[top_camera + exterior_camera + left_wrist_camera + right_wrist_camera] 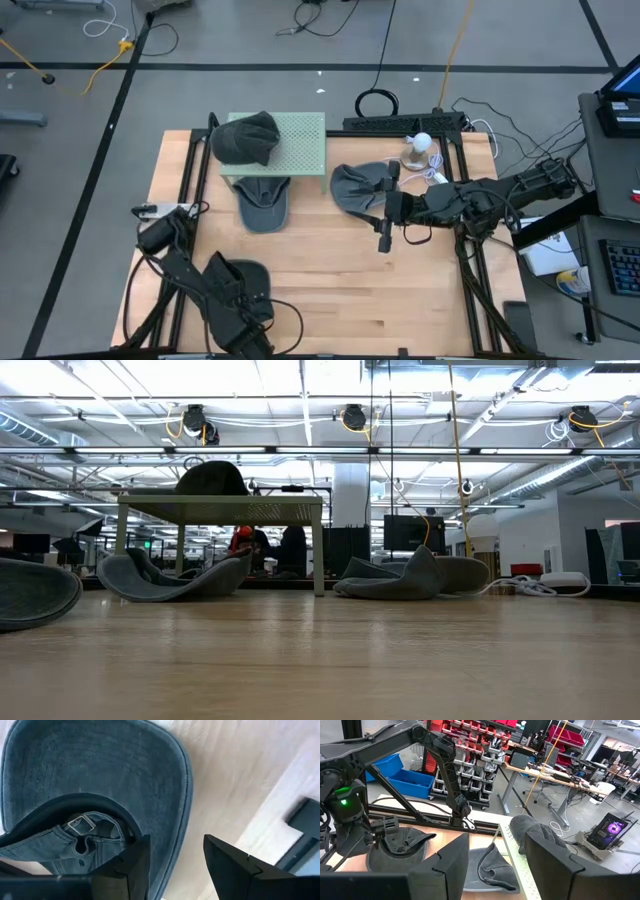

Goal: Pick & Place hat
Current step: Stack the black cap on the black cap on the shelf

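Observation:
Several dark grey caps are in view. One cap (246, 137) sits on top of a green perforated stand (300, 140) (220, 506). A second (263, 203) (492, 867) lies on the table, partly under the stand's near edge. A third (358, 186) (410, 575) lies on the table by the right arm. The fourth (245, 272) (95, 775) lies upside down near the table's near left. My left gripper (175, 840) (238, 292) hovers over this cap's brim edge, open. My right gripper (497, 837) (385, 215) is open and points toward the table's left, beside the third cap.
A small white bottle-like object (420, 150) and cables (445, 178) lie on the table's far right. Black rails (400, 124) edge the far side. Bare wood (340, 290) spreads across the middle and near part of the table.

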`<state>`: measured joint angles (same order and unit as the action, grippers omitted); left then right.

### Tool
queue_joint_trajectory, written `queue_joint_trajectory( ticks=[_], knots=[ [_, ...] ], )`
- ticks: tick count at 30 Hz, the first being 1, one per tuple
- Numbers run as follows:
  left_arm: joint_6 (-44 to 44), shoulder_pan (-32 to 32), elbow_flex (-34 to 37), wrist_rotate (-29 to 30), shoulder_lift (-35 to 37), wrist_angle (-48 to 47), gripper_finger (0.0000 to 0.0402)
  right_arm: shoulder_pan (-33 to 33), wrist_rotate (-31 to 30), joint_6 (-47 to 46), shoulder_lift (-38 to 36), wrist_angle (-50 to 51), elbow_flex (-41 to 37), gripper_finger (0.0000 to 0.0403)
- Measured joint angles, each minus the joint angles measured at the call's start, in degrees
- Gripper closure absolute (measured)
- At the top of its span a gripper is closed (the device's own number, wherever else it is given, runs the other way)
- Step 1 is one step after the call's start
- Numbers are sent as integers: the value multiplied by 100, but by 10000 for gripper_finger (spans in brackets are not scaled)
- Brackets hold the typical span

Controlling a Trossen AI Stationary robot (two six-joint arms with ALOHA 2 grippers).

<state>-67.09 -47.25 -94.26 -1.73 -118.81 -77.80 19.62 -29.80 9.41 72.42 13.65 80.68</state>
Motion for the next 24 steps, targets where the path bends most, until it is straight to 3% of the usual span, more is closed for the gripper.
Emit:
queue_joint_trajectory(
  ticks=[6,15,24],
  knots=[
    [-115,-52,93,166,-54,4,213,4,4,-109,0,0,0,220],
    [-100,-80,339,-173,-57,198,215,42,6,-289,0,0,0,220],
    [-163,-80,341,-285,-57,197,303,42,4,-278,0,0,0,220]
  ],
)
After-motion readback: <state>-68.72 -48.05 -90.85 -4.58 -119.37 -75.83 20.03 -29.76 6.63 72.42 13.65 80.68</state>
